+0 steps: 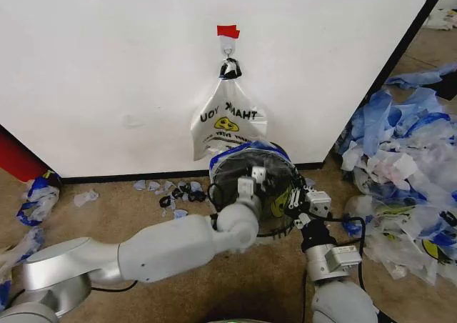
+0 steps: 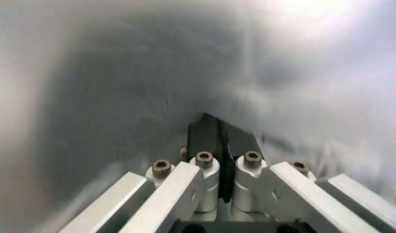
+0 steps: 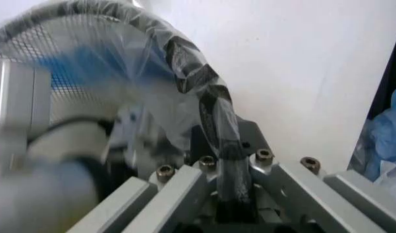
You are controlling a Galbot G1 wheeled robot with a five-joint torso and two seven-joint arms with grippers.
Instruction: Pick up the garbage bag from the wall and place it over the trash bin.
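Both tools at the trash bin, a bag on the wall.

Our left tool [image 1: 260, 184], closed on nothing, sits inside the plastic-lined trash bin [image 1: 232, 167]; our right tool [image 1: 294, 203] pinches the bin's wrapped rim. Beyond both, a "THANK YOU" garbage bag [image 1: 227, 126] hangs from the wall [image 1: 107, 66] hook [image 1: 228, 49].

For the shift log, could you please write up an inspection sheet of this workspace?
Surface: brown floor, littered.
Job's things: garbage bag draped over the trash bin, at the foot of the wall.
Clutter: a second smiley bag on the hook; plastic scraps piled right, more along the wall base.
Grippers: left tool shut, inside the plastic; right tool shut on the film-covered bin rim.
Cables: black cable by the right arm.
Surroundings: red tape above the hook.
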